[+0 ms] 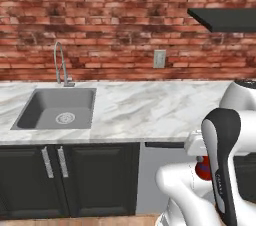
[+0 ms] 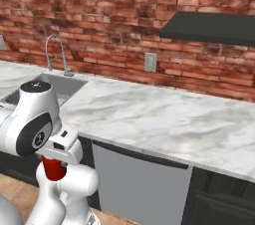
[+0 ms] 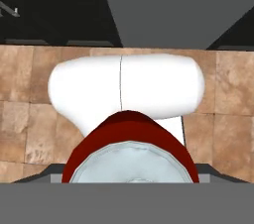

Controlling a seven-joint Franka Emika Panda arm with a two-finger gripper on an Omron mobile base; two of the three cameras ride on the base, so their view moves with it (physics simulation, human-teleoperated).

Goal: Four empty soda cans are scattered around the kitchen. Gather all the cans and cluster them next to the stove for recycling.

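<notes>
One red soda can (image 3: 130,154) — no readable label — clamped in the hand (image 2: 54,162).

A red soda can (image 2: 53,168) hangs gripped under the tool (image 2: 56,162).

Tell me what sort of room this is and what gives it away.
A kitchen, rendered rather than real. A sink with a tall faucet is set into a white marble counter, dark cabinets run below it, and a dark shelf hangs on the red brick wall.
</notes>
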